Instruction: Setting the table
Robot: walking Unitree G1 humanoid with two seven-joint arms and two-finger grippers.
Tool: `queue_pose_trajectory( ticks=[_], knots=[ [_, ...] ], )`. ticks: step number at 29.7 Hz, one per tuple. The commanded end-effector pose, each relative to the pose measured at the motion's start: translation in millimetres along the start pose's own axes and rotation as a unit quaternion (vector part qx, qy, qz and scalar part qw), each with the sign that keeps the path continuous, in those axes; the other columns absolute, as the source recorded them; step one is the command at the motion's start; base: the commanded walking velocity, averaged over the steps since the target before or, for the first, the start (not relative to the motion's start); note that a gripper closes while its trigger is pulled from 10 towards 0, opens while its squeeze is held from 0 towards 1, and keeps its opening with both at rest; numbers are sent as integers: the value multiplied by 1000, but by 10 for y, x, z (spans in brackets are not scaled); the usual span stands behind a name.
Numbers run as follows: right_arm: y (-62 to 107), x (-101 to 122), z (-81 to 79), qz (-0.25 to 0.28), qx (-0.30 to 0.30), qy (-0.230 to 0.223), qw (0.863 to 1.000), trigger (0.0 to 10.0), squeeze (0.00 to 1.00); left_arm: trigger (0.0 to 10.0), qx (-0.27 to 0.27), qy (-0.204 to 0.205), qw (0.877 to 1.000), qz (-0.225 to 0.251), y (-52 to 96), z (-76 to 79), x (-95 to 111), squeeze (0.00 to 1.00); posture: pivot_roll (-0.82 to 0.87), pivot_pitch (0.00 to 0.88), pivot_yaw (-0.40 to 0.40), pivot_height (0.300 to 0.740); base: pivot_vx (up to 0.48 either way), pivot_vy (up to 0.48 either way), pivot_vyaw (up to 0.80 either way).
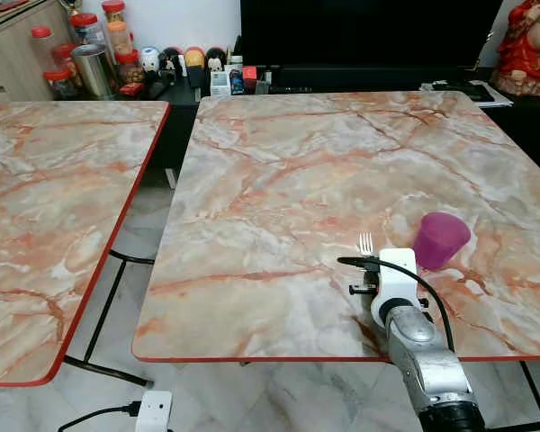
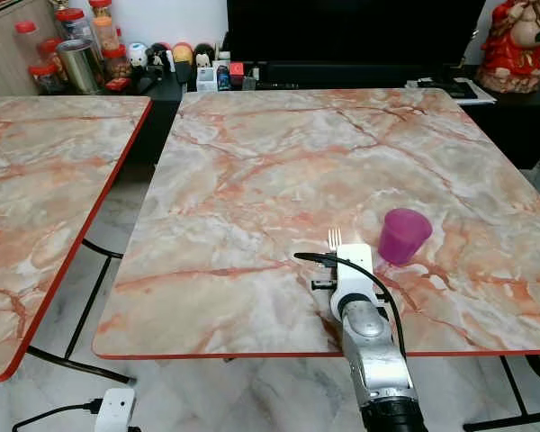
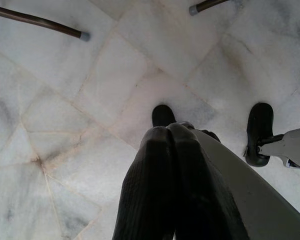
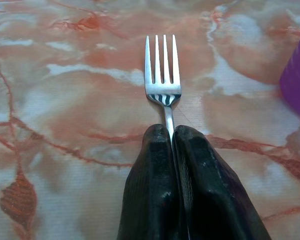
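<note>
Placing step: right gripper (image 4: 171, 137), clamped on the fork (image 4: 162, 70) beside the purple cup (image 1: 440, 238), lower right; next, lower and release.

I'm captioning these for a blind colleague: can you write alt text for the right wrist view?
The right gripper has its jaws shut on the handle of a silver fork, tines pointing away, low over a marble-patterned table. The edge of a purple cup shows beside it.
</note>
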State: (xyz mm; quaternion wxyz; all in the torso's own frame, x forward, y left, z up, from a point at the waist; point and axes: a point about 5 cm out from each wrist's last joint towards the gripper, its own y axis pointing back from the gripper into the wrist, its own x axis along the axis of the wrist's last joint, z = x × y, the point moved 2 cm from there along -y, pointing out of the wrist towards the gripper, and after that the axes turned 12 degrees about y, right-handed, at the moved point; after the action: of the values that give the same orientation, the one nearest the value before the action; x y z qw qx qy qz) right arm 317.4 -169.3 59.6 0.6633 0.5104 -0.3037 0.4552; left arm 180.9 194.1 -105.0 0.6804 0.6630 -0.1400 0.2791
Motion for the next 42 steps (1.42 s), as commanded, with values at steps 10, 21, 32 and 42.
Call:
queue_pose_trajectory(
  ticks=[10,21,32,42],
  knots=[
    [37,553,-120,137,-1,8,991,10000,0,10000,10,-4,1000,-7,13,-64,-39,0,-109,15,1,740,0,0,0],
    [73,675,-295,177,18,-8,984,10000,0,10000,19,-2,1000,-9,13,-102,-29,0,-86,0,4,740,0,130,0],
    [54,753,-286,192,16,-12,981,10000,0,10000,32,9,999,-10,20,-132,-51,0,-83,29,0,740,0,480,0],
    [49,765,-300,193,16,-13,981,10000,0,10000,34,10,999,-8,19,-138,-39,0,-82,38,3,740,0,480,0]
  ],
)
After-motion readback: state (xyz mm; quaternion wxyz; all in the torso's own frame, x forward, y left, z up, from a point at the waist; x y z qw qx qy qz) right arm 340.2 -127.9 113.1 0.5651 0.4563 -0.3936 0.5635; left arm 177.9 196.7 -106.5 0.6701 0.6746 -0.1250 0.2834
